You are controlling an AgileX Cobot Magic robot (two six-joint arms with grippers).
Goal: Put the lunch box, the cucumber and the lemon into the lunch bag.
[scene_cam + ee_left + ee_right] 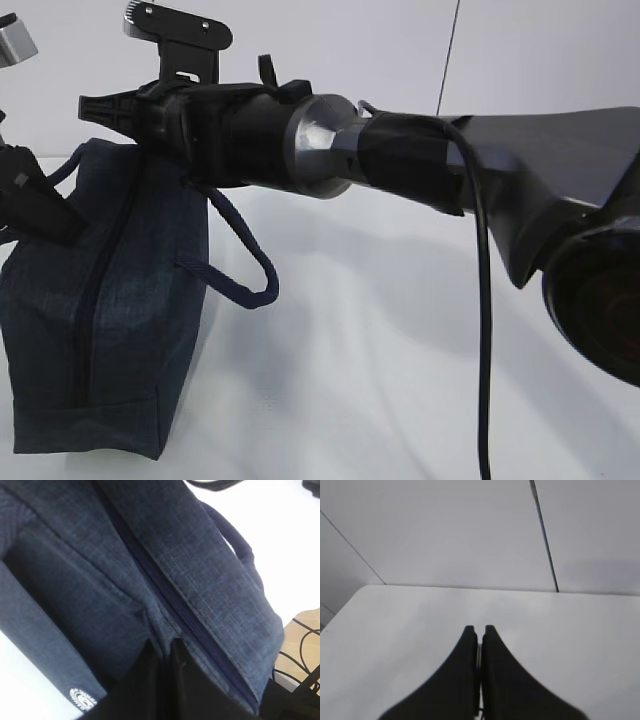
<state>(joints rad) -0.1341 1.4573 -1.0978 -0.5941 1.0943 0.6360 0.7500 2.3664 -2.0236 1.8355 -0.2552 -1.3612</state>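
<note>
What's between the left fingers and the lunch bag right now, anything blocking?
Nothing visible. The left gripper is already against the lunch bag, its fingers pinched shut on the fabric beside the closed zipper.

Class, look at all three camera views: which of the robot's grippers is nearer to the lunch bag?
Left. The left gripper is pinched on the lunch bag fabric beside its zipper. The right gripper is shut on nothing, at the bag's top edge, but with no bag in its view.

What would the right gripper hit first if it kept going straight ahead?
Nothing close: the shut right gripper points over bare white table, with the pale wall beyond. Depth is unclear.
</note>
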